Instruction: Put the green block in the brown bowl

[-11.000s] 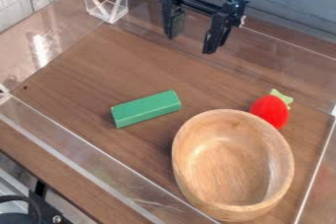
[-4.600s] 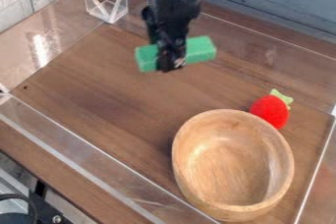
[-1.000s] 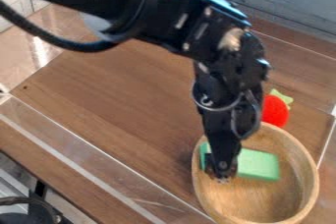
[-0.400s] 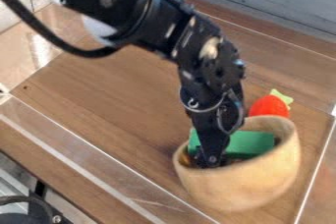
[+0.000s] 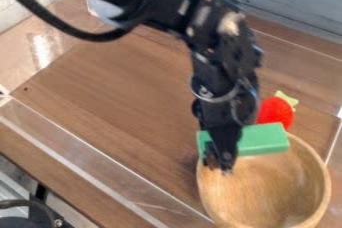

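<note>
The brown bowl [image 5: 277,194] sits at the lower right, cut off by the bottom edge of the frame. The green block [image 5: 262,140] lies at the bowl's far rim, its left end showing just left of my fingers. Whether it rests on the rim or inside the bowl I cannot tell. My gripper [image 5: 222,162] points straight down into the left part of the bowl, right against the block. Its dark fingers stand close together, and the frame does not show whether they pinch the block.
A small red strawberry toy [image 5: 279,109] lies just behind the bowl and the block. Low clear plastic walls [image 5: 54,142] ring the wooden table [image 5: 107,102]. My arm [image 5: 160,12] reaches in from the upper left.
The bowl, tipped a moment ago, sits level again and slightly further right. The green block now shows higher, at the far rim. My gripper has shifted a little right and its jaws look about as they were.
</note>
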You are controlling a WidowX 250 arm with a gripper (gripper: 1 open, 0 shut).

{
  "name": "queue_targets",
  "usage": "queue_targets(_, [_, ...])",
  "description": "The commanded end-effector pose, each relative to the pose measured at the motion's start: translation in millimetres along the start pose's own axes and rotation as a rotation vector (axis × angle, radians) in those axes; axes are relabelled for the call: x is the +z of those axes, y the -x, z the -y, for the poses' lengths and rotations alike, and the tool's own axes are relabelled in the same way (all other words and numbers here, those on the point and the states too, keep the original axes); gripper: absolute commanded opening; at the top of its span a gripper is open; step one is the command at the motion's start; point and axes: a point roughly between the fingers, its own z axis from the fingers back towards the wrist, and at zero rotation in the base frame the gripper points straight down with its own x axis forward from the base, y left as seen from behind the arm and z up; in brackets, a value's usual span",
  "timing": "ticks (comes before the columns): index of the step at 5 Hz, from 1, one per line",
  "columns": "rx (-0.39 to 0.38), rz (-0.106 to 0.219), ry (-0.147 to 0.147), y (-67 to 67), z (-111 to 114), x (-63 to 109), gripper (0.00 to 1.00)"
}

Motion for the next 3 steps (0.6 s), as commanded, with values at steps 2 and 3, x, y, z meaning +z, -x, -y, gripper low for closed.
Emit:
queue_targets(2, [-0.033, 0.040, -0.012, -19.9, 10.1, 4.2, 1.00])
queue_targets(3, [-0.062, 0.036, -0.023, -24.3, 6.3, 2.5, 0.00])
